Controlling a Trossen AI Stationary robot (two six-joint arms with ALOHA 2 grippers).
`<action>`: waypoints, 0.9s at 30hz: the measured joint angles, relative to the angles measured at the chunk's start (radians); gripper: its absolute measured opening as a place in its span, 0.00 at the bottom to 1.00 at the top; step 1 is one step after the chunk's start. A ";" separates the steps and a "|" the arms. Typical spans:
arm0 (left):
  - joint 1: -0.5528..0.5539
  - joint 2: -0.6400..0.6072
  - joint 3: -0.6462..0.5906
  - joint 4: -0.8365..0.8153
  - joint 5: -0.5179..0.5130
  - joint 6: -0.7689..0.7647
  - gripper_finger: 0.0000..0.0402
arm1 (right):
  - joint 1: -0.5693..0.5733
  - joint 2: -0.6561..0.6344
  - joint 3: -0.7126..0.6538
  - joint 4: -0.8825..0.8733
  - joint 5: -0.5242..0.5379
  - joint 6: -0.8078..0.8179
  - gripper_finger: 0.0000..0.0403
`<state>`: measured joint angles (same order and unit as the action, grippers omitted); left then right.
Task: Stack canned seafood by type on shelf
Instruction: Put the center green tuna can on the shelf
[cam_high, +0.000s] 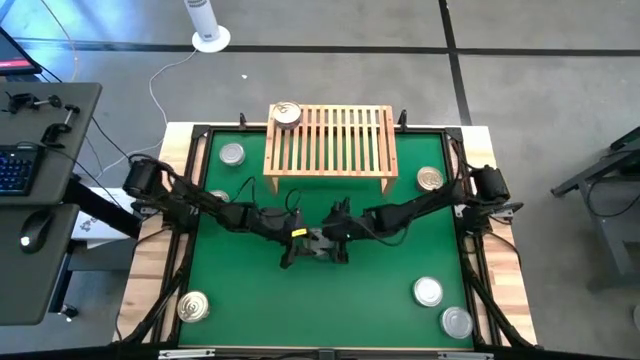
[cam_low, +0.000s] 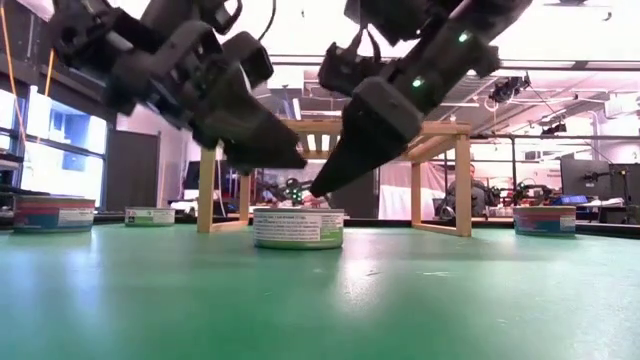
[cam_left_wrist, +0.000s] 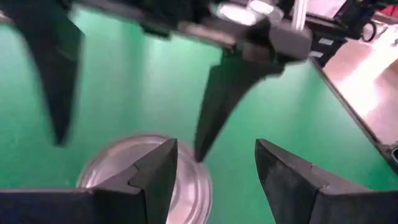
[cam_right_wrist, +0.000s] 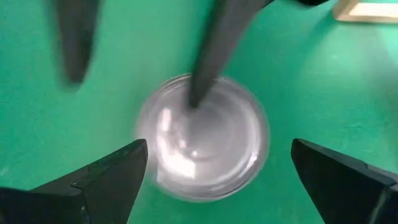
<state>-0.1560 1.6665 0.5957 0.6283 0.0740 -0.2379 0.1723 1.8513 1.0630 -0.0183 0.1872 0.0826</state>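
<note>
- I see both tools meeting over one silver-top tin (cam_low: 298, 227) at the middle of the green mat (cam_high: 380, 275).
- My left tool (cam_low: 285, 158) is half spread, holding nothing.
- My right tool (cam_right_wrist: 217, 171) is spread wide above the tin.
- One tin (cam_high: 286, 113) stands on the shelf (cam_high: 330, 140).

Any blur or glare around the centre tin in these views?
Right wrist view: tin soft, glare on its silver top; the other arm's fingers smeared. Left wrist view: far fingers blurred. Low view: bright ceiling washes out behind the arms, tin label unreadable.
</note>
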 joint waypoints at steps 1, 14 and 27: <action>-0.005 -0.017 0.000 -0.018 -0.008 0.006 0.50 | 0.016 -0.001 0.000 -0.002 0.014 -0.010 0.98; -0.036 -0.099 0.000 -0.326 -0.077 0.005 0.50 | 0.037 -0.046 -0.353 0.523 0.030 0.019 0.98; -0.033 0.003 0.003 -0.240 -0.087 -0.018 0.50 | -0.028 0.083 -0.336 0.691 -0.144 -0.064 0.98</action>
<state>-0.1894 1.6695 0.5991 0.3882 -0.0132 -0.2563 0.1446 1.9343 0.7266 0.6730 0.0429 0.0189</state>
